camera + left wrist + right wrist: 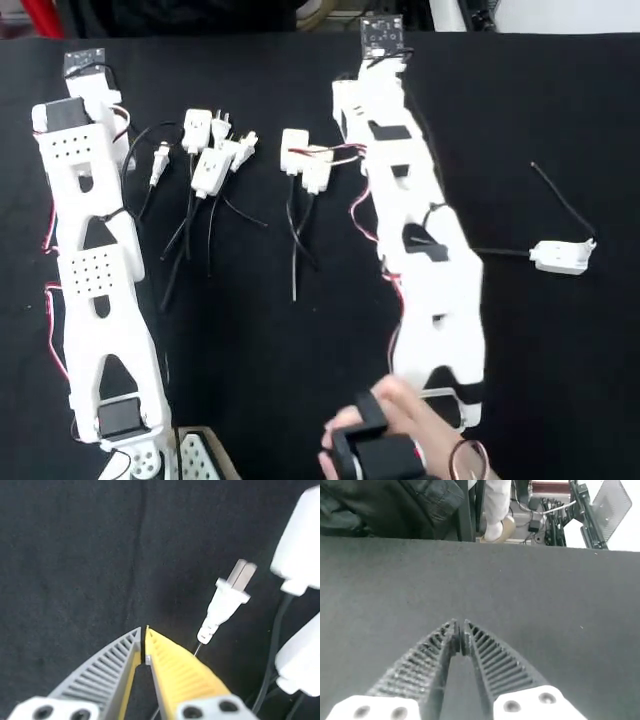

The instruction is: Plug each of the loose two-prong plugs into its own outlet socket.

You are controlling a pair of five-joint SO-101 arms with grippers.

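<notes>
A loose white two-prong plug (pixel 225 602) lies on the black table with its prongs bare, a little to one side of my left gripper (pixel 145 630), which is shut on nothing. In the high view this plug (pixel 159 162) lies just right of the left arm (pixel 90 200). Beside it sit white outlet sockets (pixel 210 170) and two more plugs (pixel 243 148) with tangled black cords. Another pair of white sockets (pixel 294 150) lies against the right arm (pixel 400 170). My right gripper (pixel 459 630) is shut and empty, low over bare table near the far edge.
A lone white socket (pixel 560 257) with a black cord lies at the right of the table. White socket bodies (pixel 300 540) and a dark cord (pixel 272 650) crowd one side of the left wrist view. Beyond the table's far edge (pixel 480 545) are chair legs and cables.
</notes>
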